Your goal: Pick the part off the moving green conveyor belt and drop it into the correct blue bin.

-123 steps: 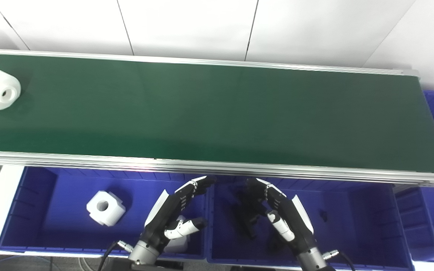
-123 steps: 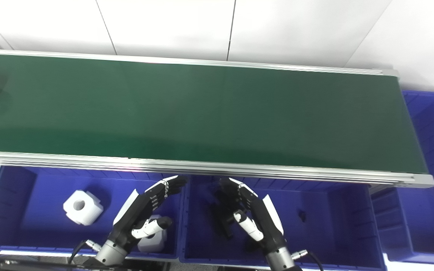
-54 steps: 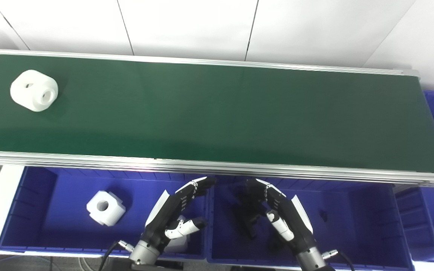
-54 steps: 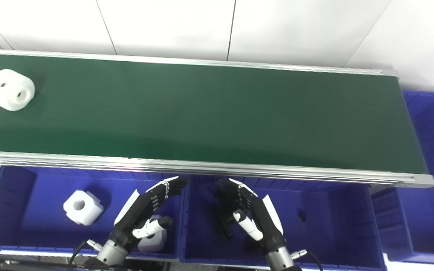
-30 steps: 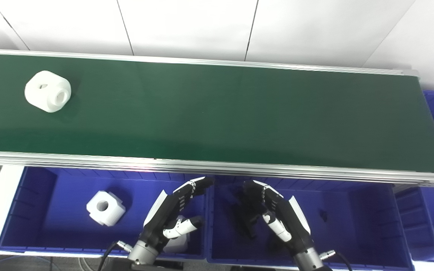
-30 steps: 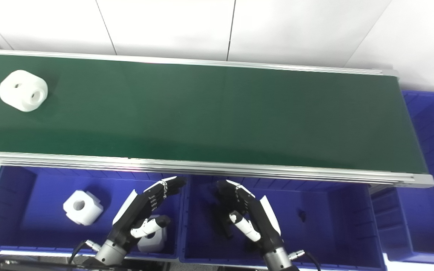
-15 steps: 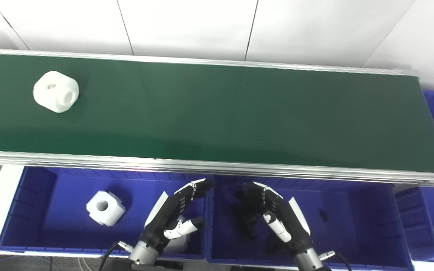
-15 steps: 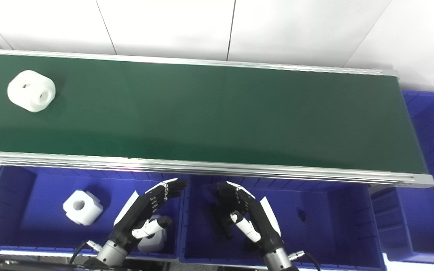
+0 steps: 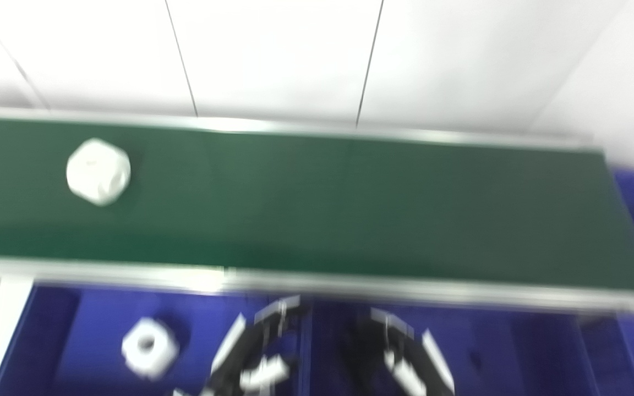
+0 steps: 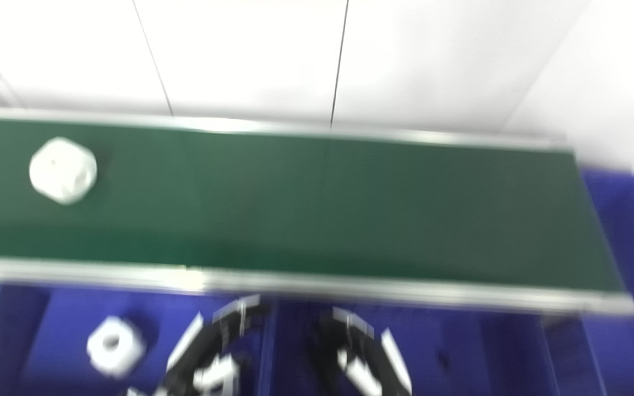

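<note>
- White part (image 9: 98,171) riding far left on green conveyor belt (image 9: 350,209), well apart from both hands; not yet picked.
- Left hand (image 9: 256,352) and right hand (image 9: 399,357) low over blue bins (image 9: 53,330); blurred, apparently released, holding nothing.
- Pick and drop both outstanding.

Frames blurred. Green conveyor belt (image 9: 350,209) carries one white part (image 9: 98,171) near its left end, apart from both rails. My bins sit below it.
</note>
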Tool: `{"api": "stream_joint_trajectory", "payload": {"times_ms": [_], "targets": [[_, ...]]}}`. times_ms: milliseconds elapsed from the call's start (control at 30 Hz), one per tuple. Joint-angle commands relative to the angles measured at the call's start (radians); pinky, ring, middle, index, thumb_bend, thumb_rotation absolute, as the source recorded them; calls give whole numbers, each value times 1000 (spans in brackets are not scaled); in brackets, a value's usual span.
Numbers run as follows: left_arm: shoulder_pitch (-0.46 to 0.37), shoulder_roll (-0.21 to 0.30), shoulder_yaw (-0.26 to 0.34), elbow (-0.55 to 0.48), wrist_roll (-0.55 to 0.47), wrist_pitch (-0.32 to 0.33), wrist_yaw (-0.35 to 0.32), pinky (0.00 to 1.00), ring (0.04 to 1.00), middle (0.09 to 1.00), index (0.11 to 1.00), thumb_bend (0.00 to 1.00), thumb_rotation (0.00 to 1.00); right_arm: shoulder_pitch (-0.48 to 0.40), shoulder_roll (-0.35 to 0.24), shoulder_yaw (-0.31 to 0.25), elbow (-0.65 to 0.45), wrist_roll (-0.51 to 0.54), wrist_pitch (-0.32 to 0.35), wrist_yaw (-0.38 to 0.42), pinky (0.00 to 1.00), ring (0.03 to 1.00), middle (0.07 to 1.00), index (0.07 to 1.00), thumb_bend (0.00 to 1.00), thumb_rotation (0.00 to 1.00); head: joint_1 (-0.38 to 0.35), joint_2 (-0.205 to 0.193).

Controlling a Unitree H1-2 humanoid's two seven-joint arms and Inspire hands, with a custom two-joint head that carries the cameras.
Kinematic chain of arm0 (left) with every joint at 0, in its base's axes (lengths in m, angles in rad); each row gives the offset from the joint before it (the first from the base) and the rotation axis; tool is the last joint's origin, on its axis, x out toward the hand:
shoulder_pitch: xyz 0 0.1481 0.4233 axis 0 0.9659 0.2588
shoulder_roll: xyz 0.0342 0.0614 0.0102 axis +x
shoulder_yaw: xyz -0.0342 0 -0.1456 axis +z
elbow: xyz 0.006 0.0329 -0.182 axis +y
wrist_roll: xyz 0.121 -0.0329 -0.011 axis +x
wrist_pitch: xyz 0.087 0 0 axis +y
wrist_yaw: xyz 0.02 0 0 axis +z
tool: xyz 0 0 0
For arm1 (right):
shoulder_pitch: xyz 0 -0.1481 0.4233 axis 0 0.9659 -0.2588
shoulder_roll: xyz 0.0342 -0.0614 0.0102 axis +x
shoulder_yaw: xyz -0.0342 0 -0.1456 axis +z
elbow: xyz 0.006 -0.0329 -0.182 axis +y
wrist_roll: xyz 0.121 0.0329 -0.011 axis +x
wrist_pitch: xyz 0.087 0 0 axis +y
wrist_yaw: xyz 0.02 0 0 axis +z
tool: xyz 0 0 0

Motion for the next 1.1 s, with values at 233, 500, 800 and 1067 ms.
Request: {"api": "stream_joint_trajectory", "payload": {"times_ms": [233, 500, 800, 1067], "targets": [[-21, -6, -24, 24, 3, -12, 11, 784, 824, 807, 758, 871, 714, -25, 16, -29, 25, 29, -54, 34, 719, 760, 765, 753, 888, 939, 33, -19], [-18, 6, -34, -2, 2, -13, 14, 780, 820, 804, 757, 856, 714, -18, 20, -44, 5, 27, -54, 54, 731, 769, 769, 755, 897, 945, 51, 17], [57, 48, -68, -177, -10, -13, 9, 708, 788, 780, 736, 858, 698, 4, 22, -37, -43, 13, -54, 44, 741, 780, 780, 765, 873, 951, 59, 55], [151, 87, -112, -396, -61, -12, -23, 710, 789, 776, 723, 893, 644, 18, 21, -28, -70, 9, -54, 38, 750, 782, 785, 770, 854, 948, 66, 72]]}}
